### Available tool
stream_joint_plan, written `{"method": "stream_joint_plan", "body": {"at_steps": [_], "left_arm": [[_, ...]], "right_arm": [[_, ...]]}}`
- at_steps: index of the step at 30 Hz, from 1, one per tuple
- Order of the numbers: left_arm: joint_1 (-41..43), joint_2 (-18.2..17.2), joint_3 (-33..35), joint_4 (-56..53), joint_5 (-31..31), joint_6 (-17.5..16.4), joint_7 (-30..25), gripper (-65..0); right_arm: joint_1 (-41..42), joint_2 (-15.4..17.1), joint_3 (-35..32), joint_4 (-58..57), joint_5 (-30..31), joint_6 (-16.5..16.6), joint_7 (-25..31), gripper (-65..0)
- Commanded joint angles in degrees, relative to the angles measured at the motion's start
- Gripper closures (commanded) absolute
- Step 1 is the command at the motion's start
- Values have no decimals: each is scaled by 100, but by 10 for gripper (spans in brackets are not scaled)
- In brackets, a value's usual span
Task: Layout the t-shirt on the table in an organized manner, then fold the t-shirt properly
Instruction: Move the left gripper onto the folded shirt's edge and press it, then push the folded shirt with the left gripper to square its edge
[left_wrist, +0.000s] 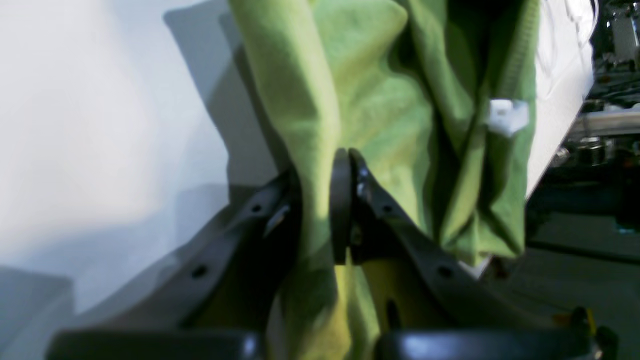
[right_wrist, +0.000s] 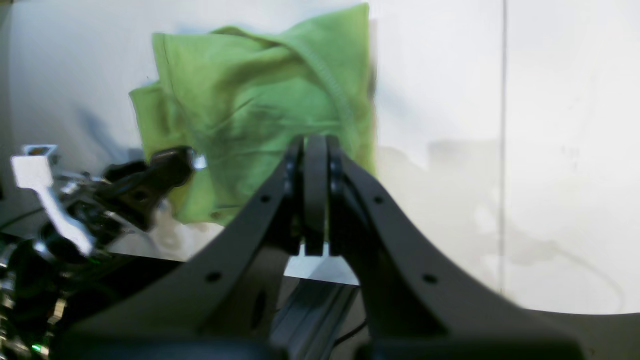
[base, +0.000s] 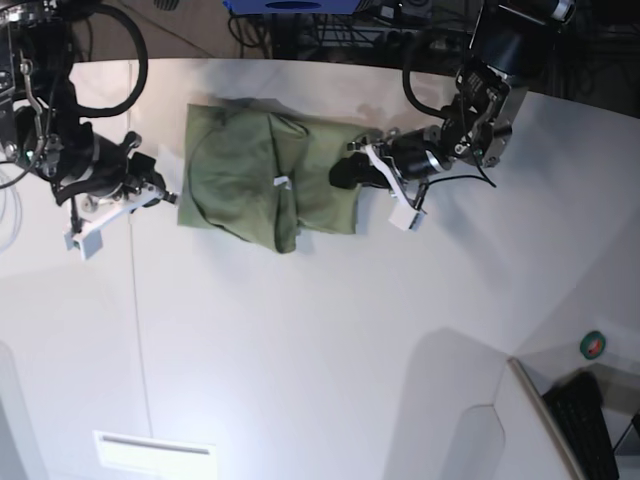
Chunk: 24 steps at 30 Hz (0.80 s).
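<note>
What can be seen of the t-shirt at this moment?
The t-shirt is olive-green soft cloth, bunched and folded over itself near the far edge of the white table, not spread flat. A small white tag shows among its folds. The left gripper is shut on a pinch of its edge; the right gripper is shut, clear of it.

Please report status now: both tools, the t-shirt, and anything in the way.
Left tool shut on t-shirt edge. Right tool shut, empty, beside shirt. Shirt bunched on table. Nothing blocking.
</note>
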Motion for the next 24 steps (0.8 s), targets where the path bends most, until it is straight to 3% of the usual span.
{"method": "stream_joint_plan", "body": {"at_steps": [1,4,7,12,16,18,21,24], "left_arm": [[-213,-178,127,51,82,59,189,0],[-785,-486,945,51,143,59,435,0],[-1479,-706,2026,51,583,59,470,0],[-2437,-635,3547,51,1647,33,443,0],[-3202,-178,4664,34,2737,33,399,0],[-3448,24,5024,16,3203,-90,65,0],[-3624,270,5218,-19,3739,-600,-559,0],[-3642,648,5218,-28,4152,-631,-488,0]], "right_arm": [[55,93,57,68,20,68,68,0],[11,75,312,68,20,68,174,0],[-121,40,655,32,20,76,262,0],[-209,75,857,-416,20,76,297,0],[-235,58,848,-715,20,76,306,0],[-288,58,848,-724,20,76,306,0],[-323,58,848,-706,20,76,306,0],[-429,58,857,-706,20,76,306,0]]}}
